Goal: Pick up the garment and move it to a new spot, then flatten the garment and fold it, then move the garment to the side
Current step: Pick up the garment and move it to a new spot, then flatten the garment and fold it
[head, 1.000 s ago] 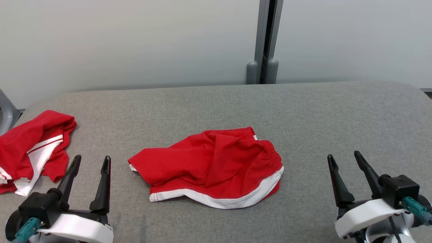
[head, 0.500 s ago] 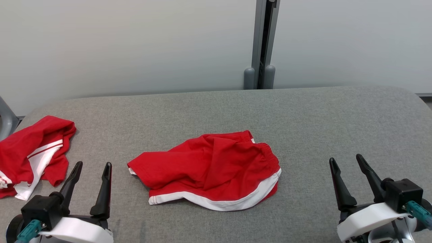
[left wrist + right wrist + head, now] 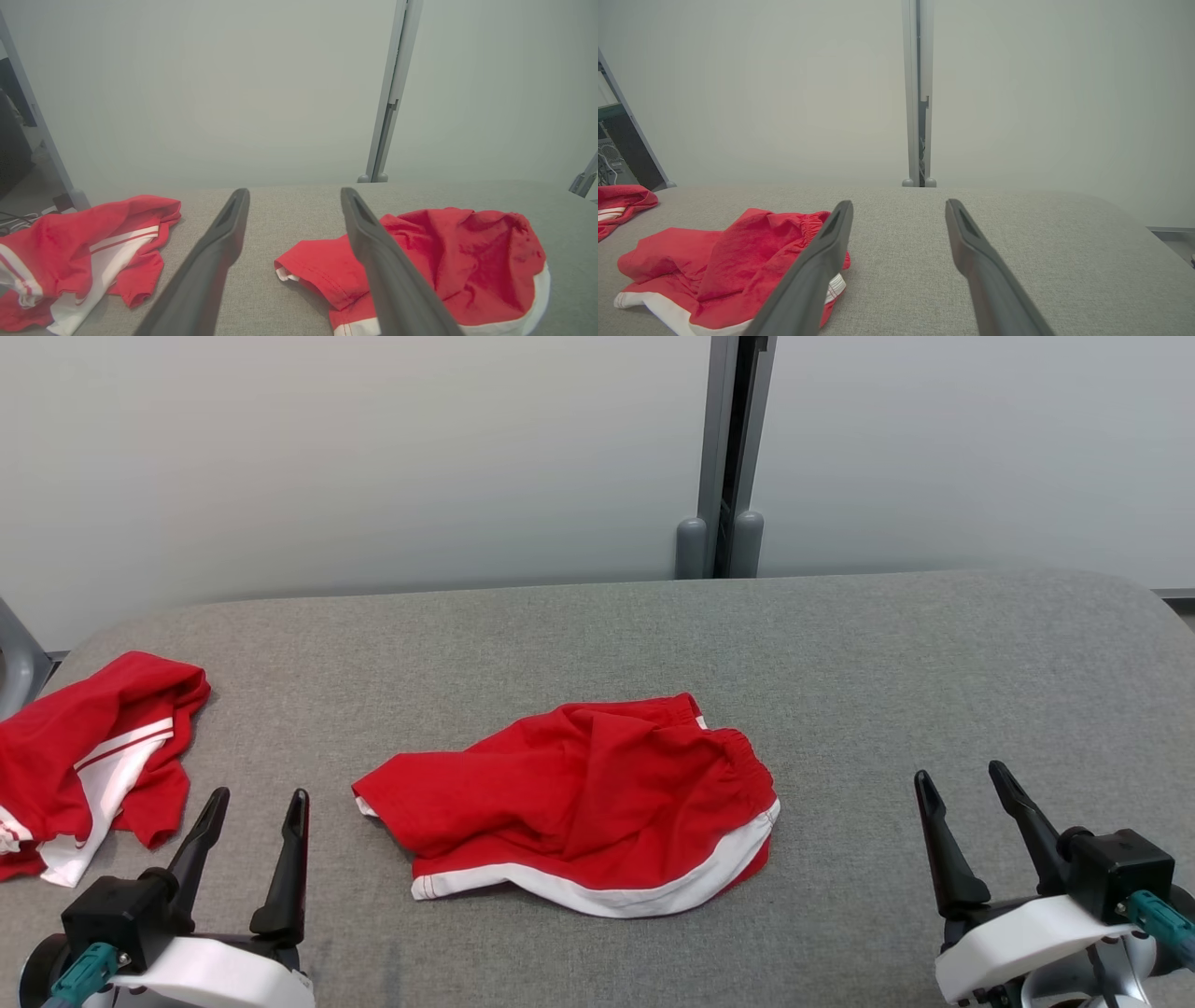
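A crumpled pair of red shorts with white trim, the garment, lies at the middle of the grey table. It also appears in the left wrist view as the garment and in the right wrist view as the garment. My left gripper hovers open near the table's front left, apart from the cloth, fingers empty. On the front right my right gripper is open too, well clear of the shorts. Left gripper and right gripper show parted fingers with nothing between them.
A second red and white garment lies bunched at the table's left edge, also visible as the second garment. A grey wall with a vertical post stands behind the table. Bare cloth surface stretches on the right half.
The head camera has tilted slightly, shifting the whole picture. Both grippers stay open and the garments lie as before.
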{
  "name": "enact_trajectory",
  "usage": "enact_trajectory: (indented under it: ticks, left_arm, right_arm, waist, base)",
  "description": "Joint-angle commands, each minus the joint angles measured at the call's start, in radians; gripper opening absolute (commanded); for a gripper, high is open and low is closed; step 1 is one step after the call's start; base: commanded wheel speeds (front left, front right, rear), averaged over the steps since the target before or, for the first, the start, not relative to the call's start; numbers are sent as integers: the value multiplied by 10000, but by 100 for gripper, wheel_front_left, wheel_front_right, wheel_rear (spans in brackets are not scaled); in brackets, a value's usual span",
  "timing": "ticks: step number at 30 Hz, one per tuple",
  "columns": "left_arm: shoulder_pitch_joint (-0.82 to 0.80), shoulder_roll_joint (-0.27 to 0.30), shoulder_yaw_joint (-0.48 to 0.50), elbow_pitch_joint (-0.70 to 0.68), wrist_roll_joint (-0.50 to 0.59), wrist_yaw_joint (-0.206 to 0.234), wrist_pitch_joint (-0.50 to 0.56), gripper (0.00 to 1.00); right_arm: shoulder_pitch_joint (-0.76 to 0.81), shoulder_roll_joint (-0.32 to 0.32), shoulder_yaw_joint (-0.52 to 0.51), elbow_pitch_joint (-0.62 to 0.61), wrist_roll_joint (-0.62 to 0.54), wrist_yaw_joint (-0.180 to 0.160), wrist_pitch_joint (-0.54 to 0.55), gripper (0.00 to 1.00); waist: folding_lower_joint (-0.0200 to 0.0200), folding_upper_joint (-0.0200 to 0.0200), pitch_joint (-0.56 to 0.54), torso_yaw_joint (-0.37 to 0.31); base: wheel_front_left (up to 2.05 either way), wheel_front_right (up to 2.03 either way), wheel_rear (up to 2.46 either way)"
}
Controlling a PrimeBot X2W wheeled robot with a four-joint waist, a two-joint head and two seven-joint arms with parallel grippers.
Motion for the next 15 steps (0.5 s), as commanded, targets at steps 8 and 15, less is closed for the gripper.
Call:
enact_trajectory:
  ticks: [8,15]
  left_arm:
    - [-59,-12,-27,61,-85,82,25,100]
    - [-98,-8,-59,88,-105,93,30,100]
  right_arm:
    - [-65,-60,8,39,-6,1,10,100]
    - [-100,-60,-19,56,5,1,7,100]
  waist:
    - [-1,-1,49,22]
    - [-1,-1,72,35]
  base:
    - [0,0,0]
    - [0,0,0]
